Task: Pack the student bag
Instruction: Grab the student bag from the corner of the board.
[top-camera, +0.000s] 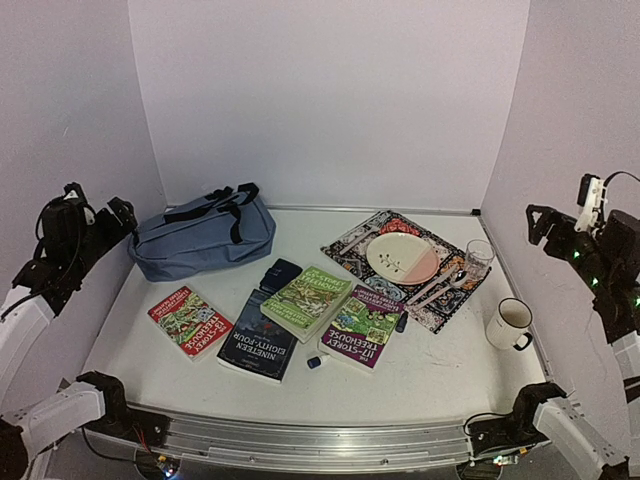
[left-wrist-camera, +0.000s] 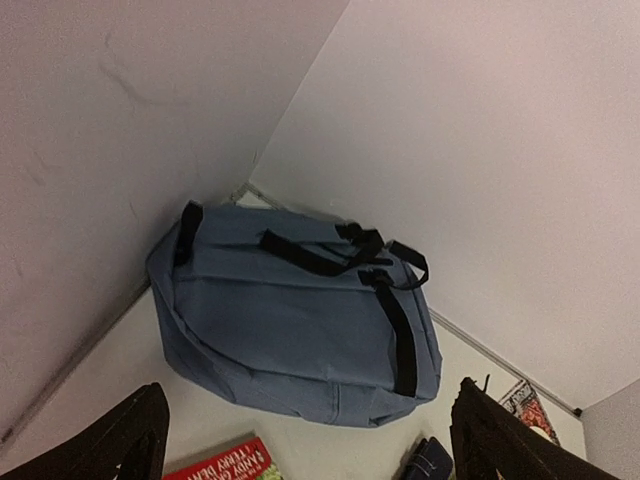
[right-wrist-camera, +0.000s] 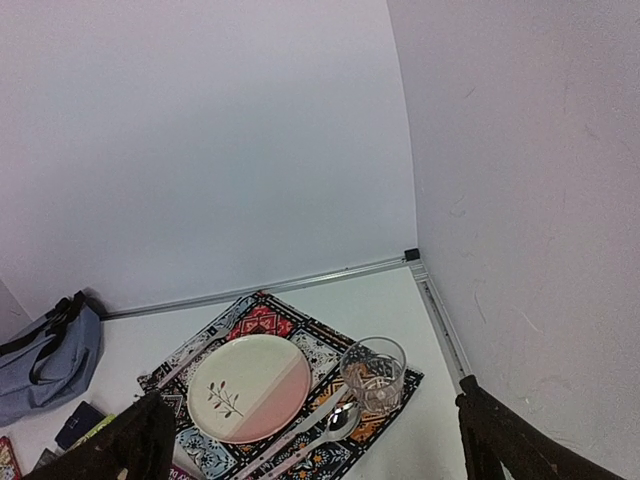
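The student bag (top-camera: 200, 238), grey-blue with black straps, lies flat at the back left of the table, zipped as far as I can see; it fills the left wrist view (left-wrist-camera: 290, 320). My left gripper (top-camera: 118, 213) hangs raised at the left wall, above and left of the bag, open and empty (left-wrist-camera: 310, 390). Several books lie mid-table: a red one (top-camera: 190, 320), a dark Nineteen Eighty-Four (top-camera: 258, 345), a green one (top-camera: 307, 298) and a purple Treehouse one (top-camera: 362, 325). My right gripper (top-camera: 540, 222) is raised at the right wall, open and empty (right-wrist-camera: 310, 395).
A dark blue pouch (top-camera: 279, 273) sits behind the books, and a small blue object (top-camera: 313, 363) lies in front of them. At the back right a patterned placemat (top-camera: 350, 245) carries a plate (top-camera: 403, 257), a glass (top-camera: 478, 255) and cutlery. A white mug (top-camera: 510, 324) stands near the right edge.
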